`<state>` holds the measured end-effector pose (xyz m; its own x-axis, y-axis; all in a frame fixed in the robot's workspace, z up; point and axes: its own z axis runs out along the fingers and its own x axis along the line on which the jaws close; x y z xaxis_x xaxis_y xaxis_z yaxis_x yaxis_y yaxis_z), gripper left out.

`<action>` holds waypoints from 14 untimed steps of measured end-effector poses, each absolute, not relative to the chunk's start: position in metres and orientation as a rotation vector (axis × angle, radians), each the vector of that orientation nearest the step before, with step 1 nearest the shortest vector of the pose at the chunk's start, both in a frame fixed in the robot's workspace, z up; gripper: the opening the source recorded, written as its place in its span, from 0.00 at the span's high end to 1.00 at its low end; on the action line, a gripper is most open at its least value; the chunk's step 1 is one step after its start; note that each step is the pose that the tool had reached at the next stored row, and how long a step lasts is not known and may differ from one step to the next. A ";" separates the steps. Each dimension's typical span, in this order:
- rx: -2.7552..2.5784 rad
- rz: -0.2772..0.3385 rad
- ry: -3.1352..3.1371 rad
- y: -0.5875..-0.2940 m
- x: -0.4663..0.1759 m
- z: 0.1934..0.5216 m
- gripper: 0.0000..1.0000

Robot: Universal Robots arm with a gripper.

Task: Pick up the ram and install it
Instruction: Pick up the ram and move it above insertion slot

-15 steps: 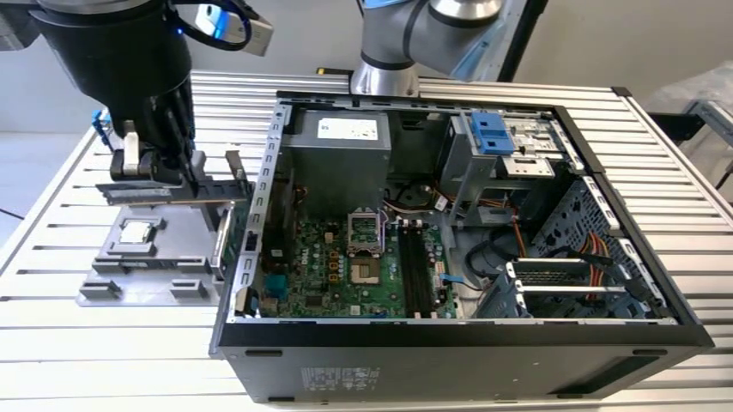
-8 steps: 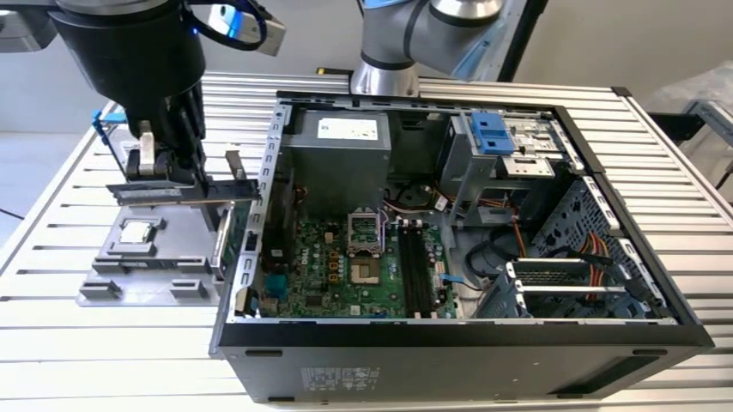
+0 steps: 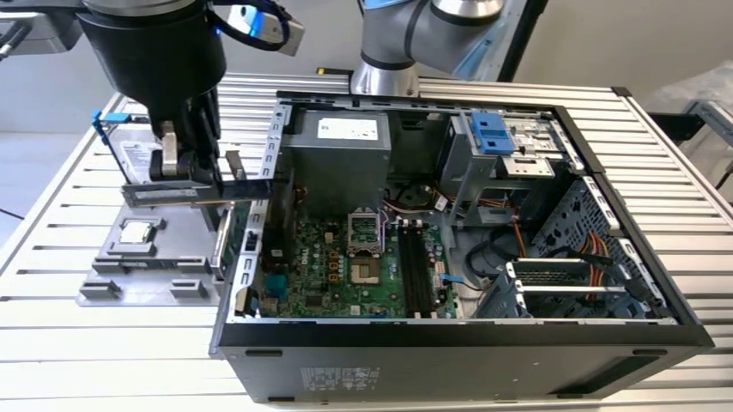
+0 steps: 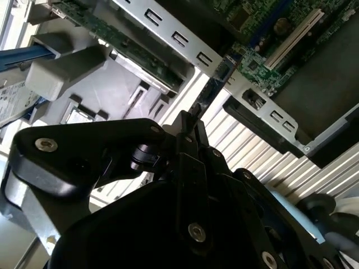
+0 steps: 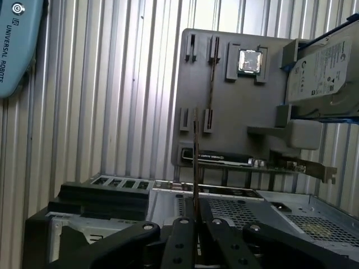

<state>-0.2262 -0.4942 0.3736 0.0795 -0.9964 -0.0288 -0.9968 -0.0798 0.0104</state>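
1 ram (image 5: 195, 157) in 1 pincer (image 5: 195, 221)

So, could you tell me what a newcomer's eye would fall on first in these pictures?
The open computer case dominates the exterior view, with its green motherboard exposed, on a slatted table. In the first wrist view, the end effector grips the ram, seen edge-on. Beyond it lies a grey fixture tray bearing a hard drive and a square chip.

Ribbed bare-metal table (image 3: 46, 343), matt grey plastic tray (image 3: 143, 268)
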 end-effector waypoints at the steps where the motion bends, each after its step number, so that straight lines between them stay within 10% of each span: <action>1: -2.300 0.044 2.122 -0.494 -0.224 0.374 1.00; 14: -2.286 0.044 2.137 -0.489 -0.205 0.374 1.00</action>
<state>-0.2053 -0.4886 0.3736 0.0672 -0.9973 -0.0288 -0.9977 -0.0676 0.0107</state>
